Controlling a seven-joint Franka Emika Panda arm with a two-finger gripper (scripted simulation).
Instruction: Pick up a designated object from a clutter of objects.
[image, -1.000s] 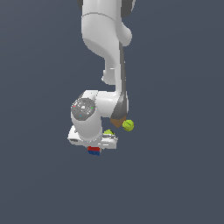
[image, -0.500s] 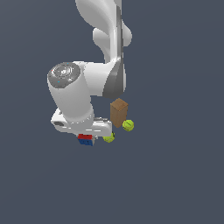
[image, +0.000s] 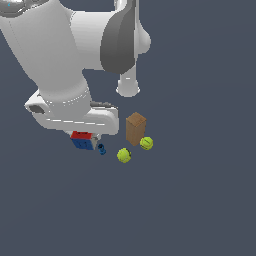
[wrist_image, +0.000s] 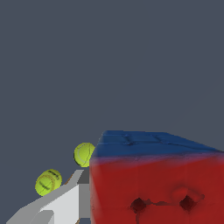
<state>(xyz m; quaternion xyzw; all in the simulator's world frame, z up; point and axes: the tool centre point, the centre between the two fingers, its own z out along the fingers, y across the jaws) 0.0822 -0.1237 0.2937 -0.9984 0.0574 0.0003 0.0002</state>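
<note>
The red-blue block (image: 82, 141) sits right under my hand, between the fingers of my gripper (image: 85, 138), which is shut on it and holds it above the floor. In the wrist view the block (wrist_image: 153, 179) fills the near corner, red studded face toward the camera and blue layer behind, with one grey finger (wrist_image: 65, 203) against its side. The other finger is hidden. The rest of the clutter lies apart from the block, on the exterior view's right.
A tiny dark-blue peg (image: 101, 149) lies just beside the block. Two yellow-green tennis balls (image: 124, 155) (image: 146, 143) and a tall brown box (image: 135, 128) stand further toward the exterior view's right. Both balls also show in the wrist view (wrist_image: 84, 154) (wrist_image: 48, 182).
The arm has risen toward the exterior camera and looms larger. The block has gone up and toward the exterior view's left with the gripper, away from the peg, balls and box.
</note>
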